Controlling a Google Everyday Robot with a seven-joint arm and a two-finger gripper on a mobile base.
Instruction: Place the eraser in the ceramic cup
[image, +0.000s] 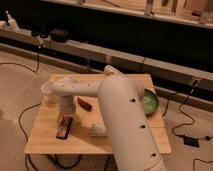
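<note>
Wooden table (44, 143) fills the near ground, and looming over its front is the robot's fat white arm (125, 125), rising from the bottom edge and bending away to the left.

Just past the table's front-left edge lies the eraser (63, 129), flat on the wood, a dark block with an orange-tan strip along one long side. To its right, partly tucked behind the arm, is a pale grey-white pad (98, 131).

Directly above the eraser hangs the gripper (64, 118), pointing straight down on a short white wrist, right at the block's far end or touching it. Clenched or released? I cannot tell from this angle.

My read on the eraser is light, stiff, not fragile and probably grippy rather than slick. It lies low, so the sensible hold is across its narrow width, near the middle, to keep it from swinging.

Further back, a small red-brown oblong thing (84, 104) sits near the table's centre. On the far-left part of the table is the ceramic cup (46, 89), small and white, close to the arm's elbow and hard to separate from it. The eraser is about as long as that cup is tall, so I'd expect it to go in end-first.

Over on the far right is a wide green bowl (149, 102). Beyond that are loose cables (186, 111) on the floor and a long dark bench (125, 45).
</note>
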